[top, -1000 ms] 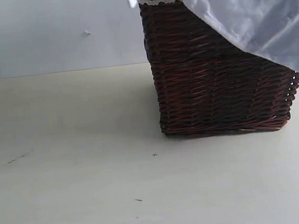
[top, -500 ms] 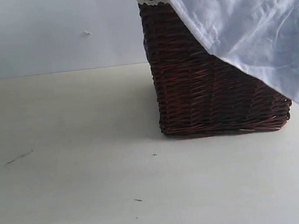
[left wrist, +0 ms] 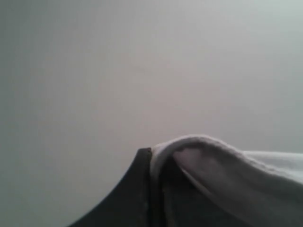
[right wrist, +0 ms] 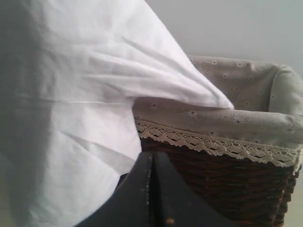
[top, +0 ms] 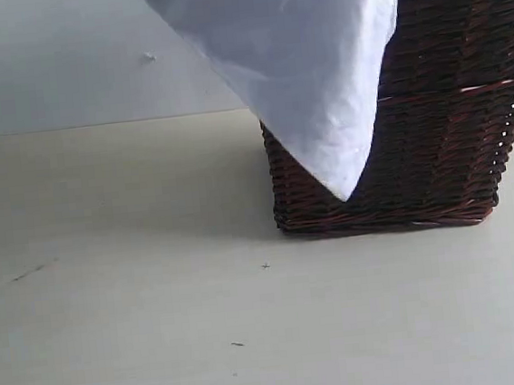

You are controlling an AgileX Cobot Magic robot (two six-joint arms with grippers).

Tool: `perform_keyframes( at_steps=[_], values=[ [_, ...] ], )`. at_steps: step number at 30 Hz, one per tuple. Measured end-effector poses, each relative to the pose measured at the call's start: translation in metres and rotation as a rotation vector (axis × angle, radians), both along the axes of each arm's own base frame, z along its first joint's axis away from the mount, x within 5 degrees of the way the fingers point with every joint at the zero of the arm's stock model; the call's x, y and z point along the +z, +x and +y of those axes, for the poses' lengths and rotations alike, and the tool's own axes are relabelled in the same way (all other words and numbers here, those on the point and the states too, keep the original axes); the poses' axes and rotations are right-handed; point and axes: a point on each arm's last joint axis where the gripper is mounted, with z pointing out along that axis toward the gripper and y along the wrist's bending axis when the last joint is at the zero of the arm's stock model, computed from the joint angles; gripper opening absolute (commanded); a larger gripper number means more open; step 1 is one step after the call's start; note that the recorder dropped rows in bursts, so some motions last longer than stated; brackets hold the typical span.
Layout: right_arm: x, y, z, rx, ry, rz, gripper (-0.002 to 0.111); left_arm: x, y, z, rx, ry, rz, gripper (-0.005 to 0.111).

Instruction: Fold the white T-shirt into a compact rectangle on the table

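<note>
The shirt (top: 311, 87) hangs in the air, its lowest corner in front of the basket (top: 452, 137) and clear of the table (top: 116, 333). My left gripper (left wrist: 151, 161) pinches a fabric fold. My right gripper (right wrist: 152, 158) has its fingers pressed together, holding nothing that I can see. Risks: the cloth snags on the basket, or slips from the single pinch. No writing is visible.
</note>
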Motion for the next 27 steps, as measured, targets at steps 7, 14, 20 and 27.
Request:
perform_keyframes(
  at_steps=[7, 14, 20, 27],
  values=[
    [-0.001, 0.0, 0.0, 0.003, 0.005, 0.008, 0.0, 0.041, -0.025, 0.054, -0.074, -0.195, -0.165, 0.0],
    [-0.007, -0.001, -0.001, -0.001, -0.049, 0.07, 0.0, 0.067, -0.057, 0.102, -0.104, -0.341, -0.308, 0.0],
    [-0.012, -0.002, -0.002, -0.006, -0.067, 0.121, 0.0, 0.078, -0.074, 0.133, 0.04, -0.346, -0.4, 0.0],
    [-0.013, -0.002, -0.002, -0.005, -0.066, 0.136, 0.0, 0.083, -0.085, 0.167, 0.115, -0.44, -0.383, 0.0]
  ],
)
